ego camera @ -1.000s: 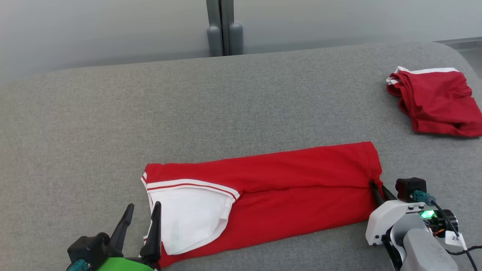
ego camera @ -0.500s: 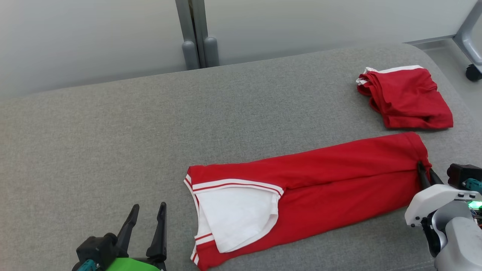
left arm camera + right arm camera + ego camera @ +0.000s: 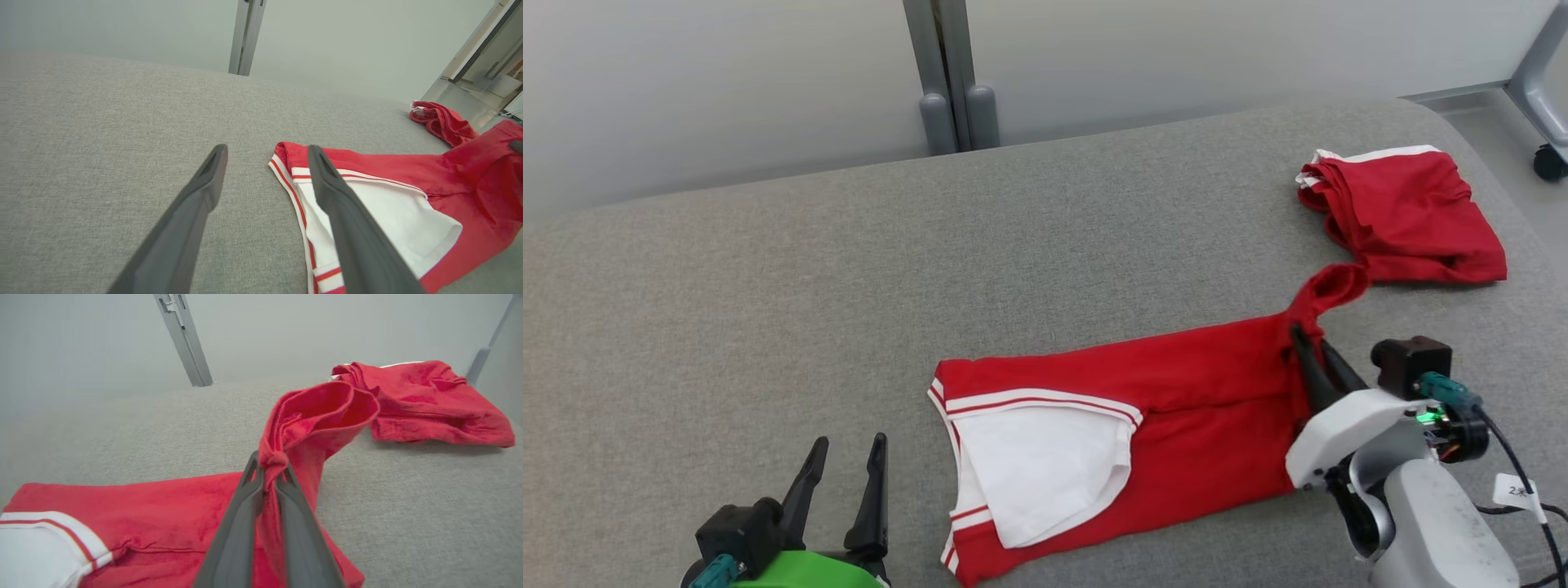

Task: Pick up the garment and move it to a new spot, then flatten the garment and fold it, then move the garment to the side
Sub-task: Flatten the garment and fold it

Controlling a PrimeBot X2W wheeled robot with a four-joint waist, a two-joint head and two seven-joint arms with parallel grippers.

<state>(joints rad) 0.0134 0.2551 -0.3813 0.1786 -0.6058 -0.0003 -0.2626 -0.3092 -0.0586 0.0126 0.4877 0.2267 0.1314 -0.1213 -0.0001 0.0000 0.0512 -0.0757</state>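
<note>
Clamped on only a small bunch of the shirt (image 3: 1192, 384), the right pincer (image 3: 1303, 335) could lose it mid-fold; the left pincer (image 3: 849, 441) stands apart.

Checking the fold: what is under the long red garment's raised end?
Under the raised end of the long red garment, pinched by the right gripper: grey woven surface. Under its flat part: covered.

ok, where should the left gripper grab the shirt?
Probably take the shirt by its striped end, coming in from the left. That end lies flat and free beside the open left gripper; the right gripper is shut on the lifted opposite end.
</note>
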